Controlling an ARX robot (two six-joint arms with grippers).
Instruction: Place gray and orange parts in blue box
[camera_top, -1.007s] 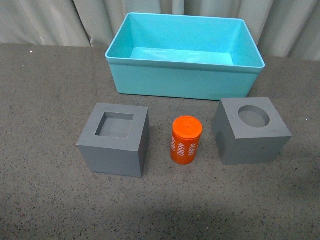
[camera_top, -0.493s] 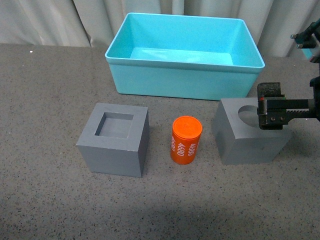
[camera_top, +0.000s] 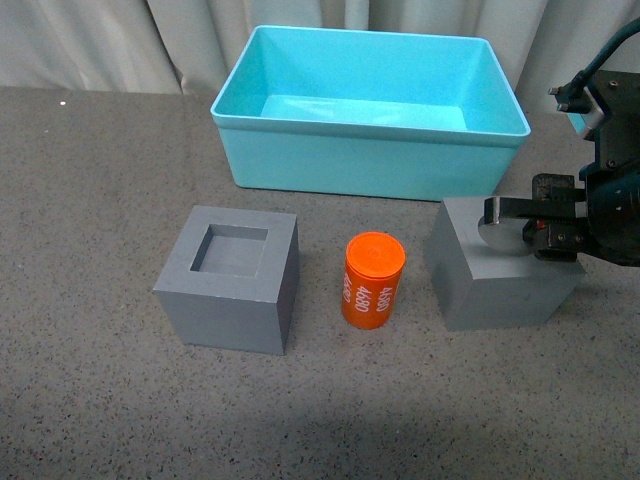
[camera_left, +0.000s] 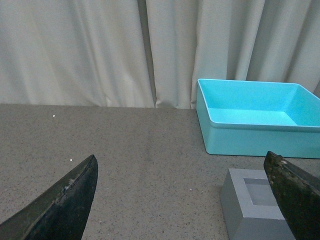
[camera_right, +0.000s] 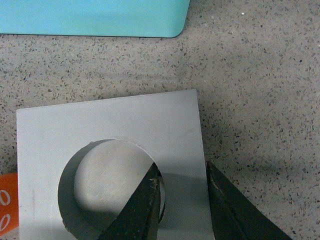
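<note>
The gray cube with the round recess sits on the table at the right, in front of the blue box. My right gripper is shut on its right wall, one finger inside the round recess and one outside; the right wrist view shows the cube pinched between the fingers. The orange cylinder with white digits stands upright in the middle. The gray cube with the square recess sits at the left. My left gripper is open and empty above the table, with that cube near one finger.
A pale curtain hangs behind the dark speckled table. The blue box has nothing in it. The corner of the blue box lies close beyond the held cube in the right wrist view.
My right arm has come in from the right over the last second. Its gripper has moved down onto the round-recess cube and shut on its wall. The cubes and cylinder have not moved.
</note>
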